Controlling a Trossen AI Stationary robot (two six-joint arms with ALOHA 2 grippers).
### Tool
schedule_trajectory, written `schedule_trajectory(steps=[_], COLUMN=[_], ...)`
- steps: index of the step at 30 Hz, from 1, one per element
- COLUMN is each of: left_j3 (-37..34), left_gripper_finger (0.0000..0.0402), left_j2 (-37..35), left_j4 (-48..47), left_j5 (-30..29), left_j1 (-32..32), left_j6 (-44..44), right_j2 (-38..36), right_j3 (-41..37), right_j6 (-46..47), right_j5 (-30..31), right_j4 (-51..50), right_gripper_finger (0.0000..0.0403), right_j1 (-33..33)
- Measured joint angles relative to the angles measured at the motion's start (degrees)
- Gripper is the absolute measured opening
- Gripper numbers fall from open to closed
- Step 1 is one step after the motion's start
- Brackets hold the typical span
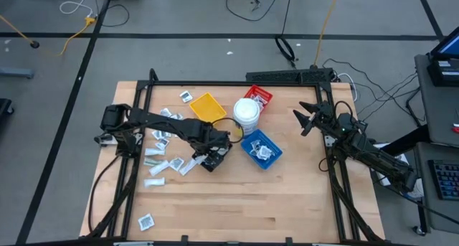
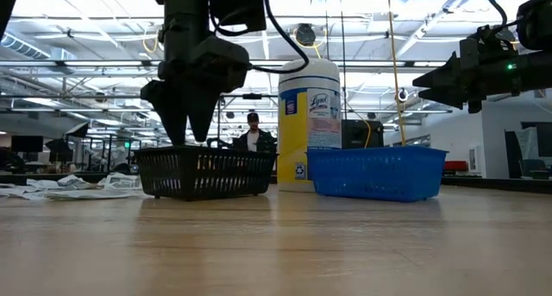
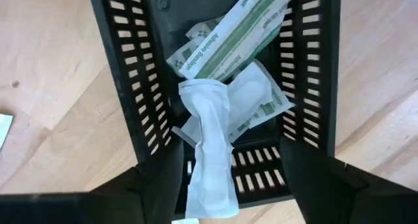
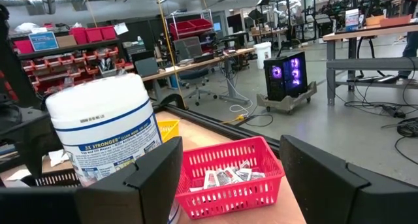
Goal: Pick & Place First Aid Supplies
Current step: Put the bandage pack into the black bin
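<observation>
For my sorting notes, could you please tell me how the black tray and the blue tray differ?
The black tray sits under the left tool; the blue tray stands clear of both arms. The black tray holds long wrapped strips; the blue tray holds small square packets. Both are slotted rectangular baskets.

A black slotted tray is seen from directly above, set on a pale wooden tabletop. Inside it lie several first aid packets: a long packet with green print across the upper part, and a square white packet below it. A long pale wrapped strip is seen between the two dark fingers of the left gripper, which are spread apart; contact with the strip cannot be told.
</observation>
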Motion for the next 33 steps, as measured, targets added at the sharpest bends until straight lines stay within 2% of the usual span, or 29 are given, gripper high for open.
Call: schedule_trajectory(steps=[11,19,33], left_j3=[-1.34,-9.77,-27.51], left_gripper_finger=[0.0271,0.0271,0.0271], left_j2=[-8.14,-14.52,-28.27], left_j4=[-0.52,-0.36,-1.35], left_j5=[-0.94,0.72,7.02], left_j1=[-0.04,-2.24,-12.35], left_j6=[2.19,-0.17,-1.88], right_j2=[-0.02,-0.02,0.00], right_j3=[0.02,0.02,0.02], right_j6=[0.01,0.02,0.02], right_j5=[0.00,0.00,0.00], right_j4=[-0.02,0.00,0.02], right_gripper_finger=[0.0254,0.0254,0.0254], right_j1=[0.00,0.00,0.00])
